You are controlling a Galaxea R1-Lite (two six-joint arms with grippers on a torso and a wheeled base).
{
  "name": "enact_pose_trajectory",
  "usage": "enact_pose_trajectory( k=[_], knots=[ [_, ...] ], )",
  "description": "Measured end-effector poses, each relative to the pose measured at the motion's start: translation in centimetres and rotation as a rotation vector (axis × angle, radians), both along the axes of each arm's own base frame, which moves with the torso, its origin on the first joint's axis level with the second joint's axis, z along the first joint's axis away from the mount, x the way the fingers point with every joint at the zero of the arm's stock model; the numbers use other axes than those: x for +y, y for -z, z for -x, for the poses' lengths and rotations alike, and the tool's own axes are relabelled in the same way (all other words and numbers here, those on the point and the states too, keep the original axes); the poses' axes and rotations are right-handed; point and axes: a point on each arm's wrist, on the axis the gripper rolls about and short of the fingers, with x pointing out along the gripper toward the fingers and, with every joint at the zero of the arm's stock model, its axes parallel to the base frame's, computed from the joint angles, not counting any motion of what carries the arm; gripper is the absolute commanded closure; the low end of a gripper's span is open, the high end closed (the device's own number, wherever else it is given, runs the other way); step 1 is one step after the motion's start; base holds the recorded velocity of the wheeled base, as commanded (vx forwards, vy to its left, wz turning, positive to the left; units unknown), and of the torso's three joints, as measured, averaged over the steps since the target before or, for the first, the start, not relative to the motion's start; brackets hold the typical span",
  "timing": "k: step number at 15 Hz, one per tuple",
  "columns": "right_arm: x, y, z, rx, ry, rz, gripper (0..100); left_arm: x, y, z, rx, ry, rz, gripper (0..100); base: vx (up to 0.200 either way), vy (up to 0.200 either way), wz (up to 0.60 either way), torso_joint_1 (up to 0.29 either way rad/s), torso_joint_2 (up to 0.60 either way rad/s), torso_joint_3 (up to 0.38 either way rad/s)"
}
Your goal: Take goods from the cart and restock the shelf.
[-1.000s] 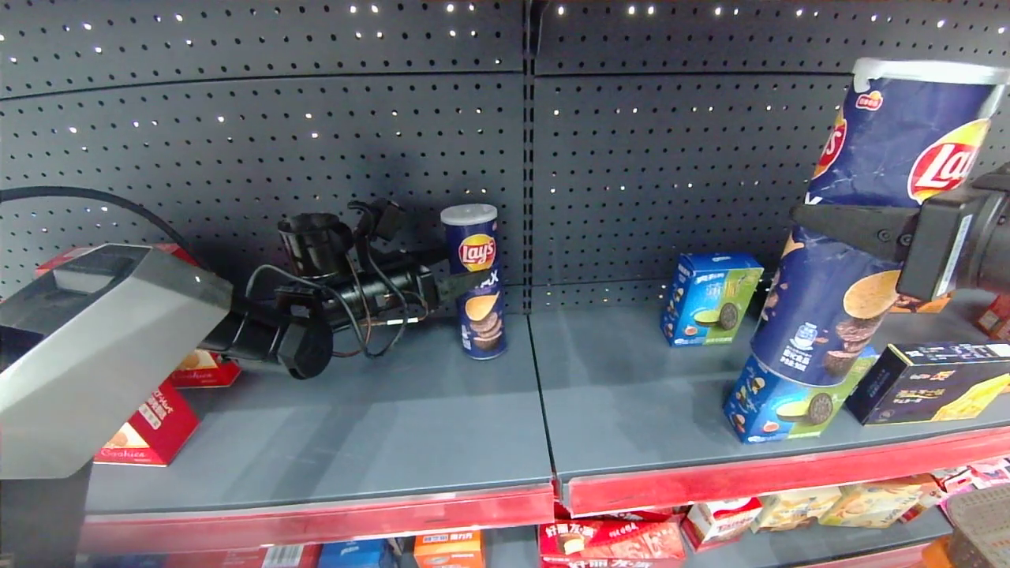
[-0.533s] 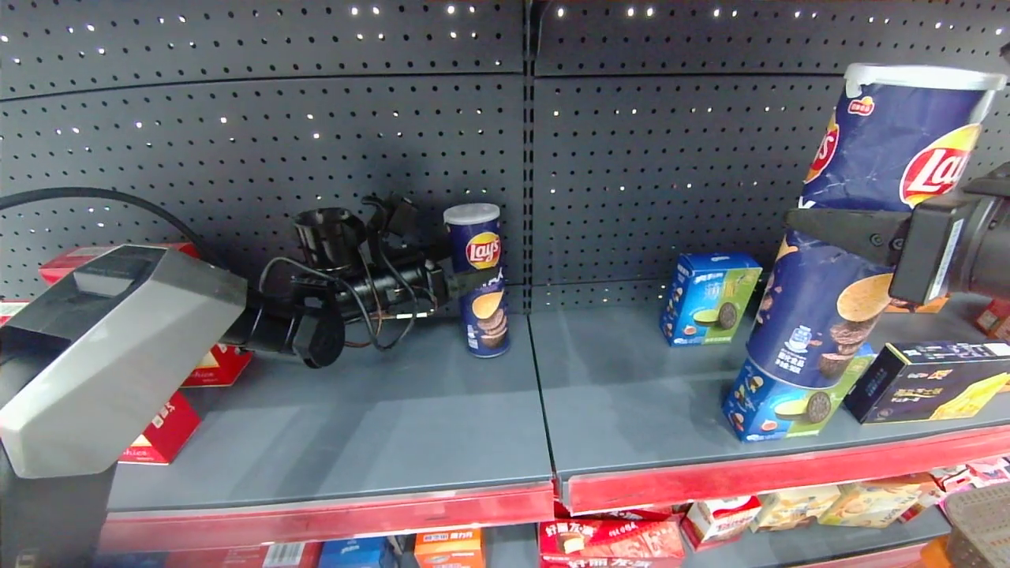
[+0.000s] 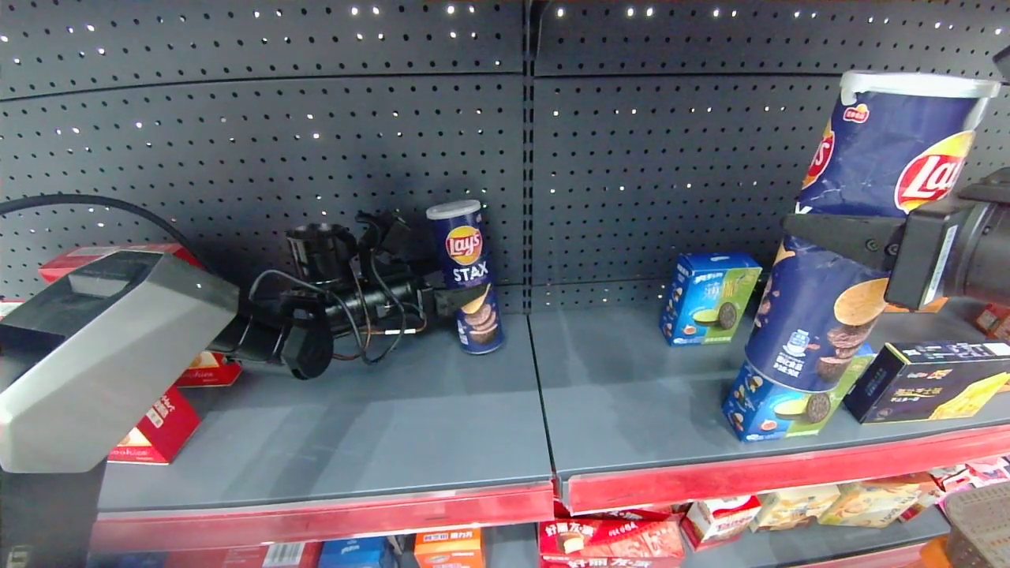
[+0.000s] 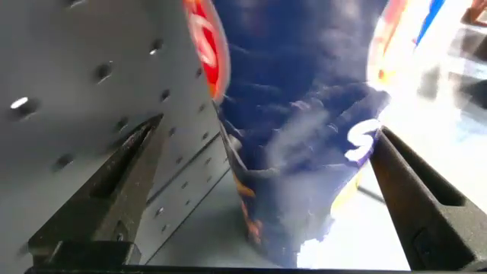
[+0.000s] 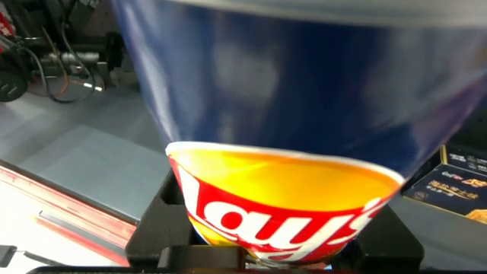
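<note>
Grey shelf [image 3: 355, 426]: left pincer [image 4: 270, 129] spread around tilted far chip can [image 3: 465, 252]; right pincer [image 3: 828, 237] pinching near chip can [image 3: 884, 158].

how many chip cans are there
2. One can tilts on the shelf at the left gripper; the other can is held up in the right gripper. None seem hidden.

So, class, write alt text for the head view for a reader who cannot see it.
The right gripper holds up a blue chip can at the right of a grey store shelf, in front of cookie boxes. The left gripper sits at a second, tilted chip can near the pegboard; red boxes lie at far left.
</note>
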Motion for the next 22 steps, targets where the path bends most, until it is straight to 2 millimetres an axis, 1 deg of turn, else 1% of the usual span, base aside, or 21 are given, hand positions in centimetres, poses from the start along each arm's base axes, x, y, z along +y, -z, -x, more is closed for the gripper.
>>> enact_pose_trajectory(
  k=[3, 6, 10, 14, 17, 22],
  knots=[
    [0.0, 0.2, 0.0, 0.005, 0.0, 0.003, 100, 0.2, -0.8, -0.2, -0.022, -0.013, 0.007, 0, 0.0, 0.0, 0.0, 0.0, 0.0, 0.0],
    [0.0, 0.3, 0.0, 0.007, 0.0, 0.004, 100, -0.4, -1.7, 0.1, -0.048, -0.005, 0.011, 0, 0.0, 0.0, 0.0, 0.0, 0.0, 0.0],
    [0.0, 0.3, 0.1, 0.006, 0.0, 0.004, 100, -1.5, -2.9, 1.2, -0.065, 0.019, 0.014, 0, 0.0, 0.0, 0.0, 0.0, 0.0, 0.0],
    [-0.1, 0.2, 0.2, 0.002, 0.0, 0.001, 100, -2.4, -3.2, 3.0, -0.049, 0.05, 0.008, 0, 0.0, 0.0, 0.0, 0.0, 0.0, 0.0],
    [-0.1, 0.2, 0.2, 0.001, 0.0, 0.001, 100, -2.5, -3.6, 3.3, -0.053, 0.054, 0.009, 0, 0.0, 0.0, 0.0, 0.0, 0.0, 0.0],
    [-0.1, 0.2, 0.3, 0.001, -0.001, 0.0, 100, -2.9, -3.6, 3.5, -0.049, 0.064, 0.009, 0, 0.0, 0.0, 0.0, 0.0, 0.0, 0.0]
  ],
)
